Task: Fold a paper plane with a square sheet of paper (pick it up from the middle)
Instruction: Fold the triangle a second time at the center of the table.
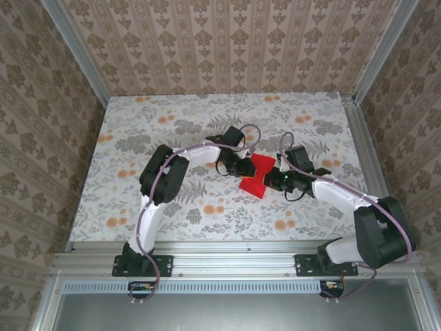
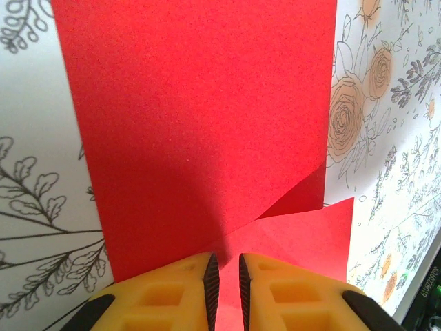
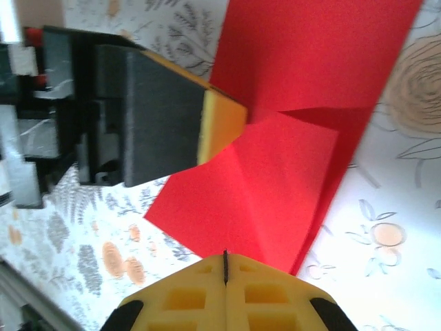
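With the left claw (image 2: pixel 224 265) part open, the right claw (image 3: pixel 225 258) sits clamped, apparently, on the sheet of paper (image 2: pixel 200 103) spread ahead of them over the counter (image 2: pixel 38 103); light, limp, crease-prone, best gripped mid-edge.

No brand, label or number can be read anywhere in this scene. The one trace of lettering is a short row of pale characters on a dark part (image 2: pixel 432 293) at the lower right edge of the left wrist view, beside the flower-printed bench (image 2: pixel 386 207). It is too small and blurred to make out.
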Robot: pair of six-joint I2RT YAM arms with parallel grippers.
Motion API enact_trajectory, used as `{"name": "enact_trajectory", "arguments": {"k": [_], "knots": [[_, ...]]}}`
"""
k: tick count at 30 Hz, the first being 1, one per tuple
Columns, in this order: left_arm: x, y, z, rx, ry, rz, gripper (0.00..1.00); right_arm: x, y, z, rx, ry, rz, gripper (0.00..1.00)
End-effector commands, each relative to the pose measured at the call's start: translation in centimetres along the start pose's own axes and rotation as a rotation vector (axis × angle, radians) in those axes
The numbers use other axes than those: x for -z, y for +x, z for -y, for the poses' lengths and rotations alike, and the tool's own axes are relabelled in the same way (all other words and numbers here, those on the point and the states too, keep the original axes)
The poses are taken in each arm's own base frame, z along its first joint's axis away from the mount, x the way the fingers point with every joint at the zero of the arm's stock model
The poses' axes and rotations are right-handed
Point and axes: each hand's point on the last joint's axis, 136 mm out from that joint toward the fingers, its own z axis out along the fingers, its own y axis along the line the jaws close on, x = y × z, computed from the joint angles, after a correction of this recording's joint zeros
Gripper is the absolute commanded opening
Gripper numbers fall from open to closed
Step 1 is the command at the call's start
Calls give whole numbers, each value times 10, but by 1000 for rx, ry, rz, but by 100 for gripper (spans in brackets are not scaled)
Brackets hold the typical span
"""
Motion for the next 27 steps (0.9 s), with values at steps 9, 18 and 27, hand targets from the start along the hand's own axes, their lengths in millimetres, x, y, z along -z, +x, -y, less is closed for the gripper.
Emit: {"name": "enact_trajectory", "arguments": {"k": [9,18,27], "knots": [[-27,37,-54,57,-148,-104,21,-40,24,-5,-53,-78,-115,3],[-26,40,-58,63,-154,-113,21,-58,30,12,-50,-27,-153,2],[-26,40,-60,64,-155,-115,21,-65,43,24,-76,-21,-178,2]]}}
